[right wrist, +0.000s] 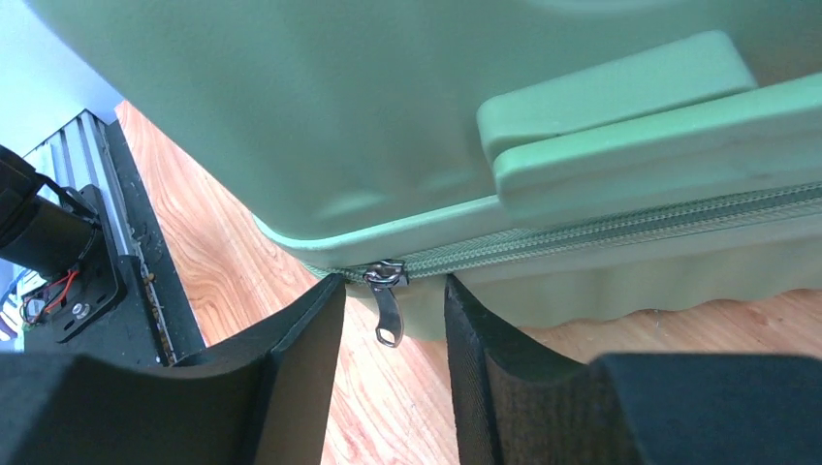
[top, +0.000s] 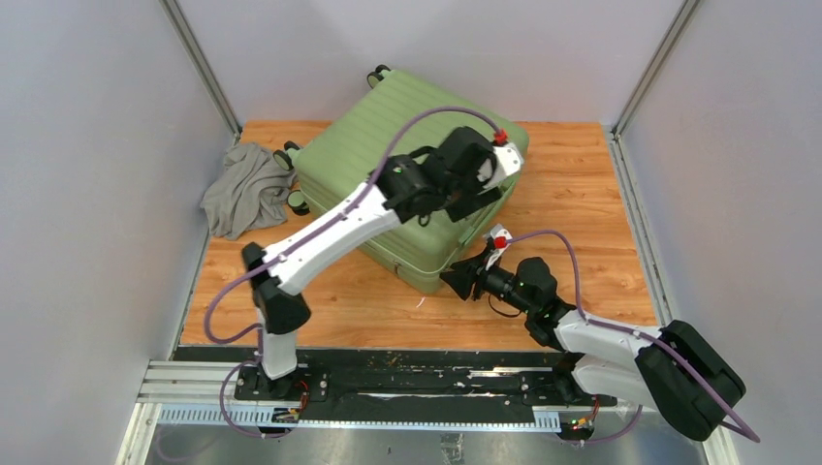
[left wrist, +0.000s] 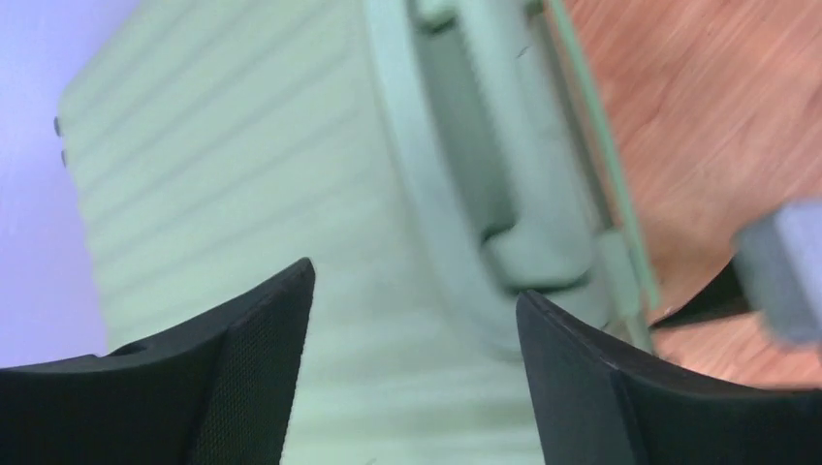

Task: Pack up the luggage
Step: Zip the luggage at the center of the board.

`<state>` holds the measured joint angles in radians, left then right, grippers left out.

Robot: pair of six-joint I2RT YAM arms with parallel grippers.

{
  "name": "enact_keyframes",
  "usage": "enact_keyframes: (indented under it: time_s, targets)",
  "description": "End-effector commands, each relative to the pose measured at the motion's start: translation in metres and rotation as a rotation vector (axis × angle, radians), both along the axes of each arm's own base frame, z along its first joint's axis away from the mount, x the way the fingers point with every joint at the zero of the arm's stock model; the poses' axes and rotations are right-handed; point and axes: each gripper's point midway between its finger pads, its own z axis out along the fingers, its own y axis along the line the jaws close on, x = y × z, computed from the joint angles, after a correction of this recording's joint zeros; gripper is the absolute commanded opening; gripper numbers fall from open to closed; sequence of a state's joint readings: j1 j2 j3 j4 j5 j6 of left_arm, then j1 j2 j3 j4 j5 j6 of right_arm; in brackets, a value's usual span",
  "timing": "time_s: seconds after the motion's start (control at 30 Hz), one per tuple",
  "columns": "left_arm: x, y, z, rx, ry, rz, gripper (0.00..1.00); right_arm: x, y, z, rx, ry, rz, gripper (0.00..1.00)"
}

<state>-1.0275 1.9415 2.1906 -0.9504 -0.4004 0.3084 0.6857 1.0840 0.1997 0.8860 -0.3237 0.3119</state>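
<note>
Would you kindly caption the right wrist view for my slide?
Right gripper straddles the dangling zipper pull at the luggage corner.

One luggage [top: 412, 121], light green, the only case in sight. Wheels [top: 288, 152] on it: three show from above, one at the far corner [top: 376, 72] and two on the left side. One grey cloth [top: 242, 189], crumpled. One wooden table [top: 582, 194]. Two arms, so two grippers: left gripper [left wrist: 415, 281], right gripper [right wrist: 395, 286], two black fingers each. One zipper pull [right wrist: 387, 312]. Two purple cables [top: 426, 114], one per arm.
</note>
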Motion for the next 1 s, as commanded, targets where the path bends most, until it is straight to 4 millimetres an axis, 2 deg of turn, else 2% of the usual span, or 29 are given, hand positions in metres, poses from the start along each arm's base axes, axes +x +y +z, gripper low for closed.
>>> enact_keyframes:
  time_s: [0.0,0.1,0.17,0.3,0.4,0.43,0.47,0.67,0.97]
  targets:
    - [-0.017,0.042,0.009,-0.006,0.056,-0.082,0.87,0.009,0.010,0.019,0.011,-0.051,-0.007,0.42]
    - [-0.034,0.069,0.002,0.048,0.062,-0.148,0.95,0.009,0.012,0.010,-0.006,-0.020,-0.005,0.37]
    - [-0.045,0.086,-0.009,0.104,0.063,-0.196,0.97,0.008,0.012,0.007,-0.003,-0.006,-0.009,0.35]
    - [-0.057,0.106,-0.034,0.173,0.049,-0.272,1.00,0.008,0.008,0.003,-0.010,0.009,-0.028,0.29]
    - [-0.057,0.106,-0.037,0.152,-0.039,-0.321,1.00,0.008,0.006,0.003,-0.013,0.018,-0.037,0.22]
    - [-0.056,0.106,-0.030,0.125,-0.089,-0.331,1.00,0.008,0.005,0.003,-0.014,0.019,-0.041,0.19]
    - [-0.055,0.104,-0.032,0.123,-0.115,-0.339,1.00,0.008,0.004,0.003,-0.016,0.020,-0.046,0.18]
    - [-0.054,0.091,-0.031,0.132,-0.289,-0.416,1.00,0.009,-0.001,0.007,-0.016,0.006,-0.071,0.11]
    - [-0.065,0.065,-0.042,0.122,-0.283,-0.559,1.00,0.006,0.006,0.013,0.009,0.008,-0.035,0.04]
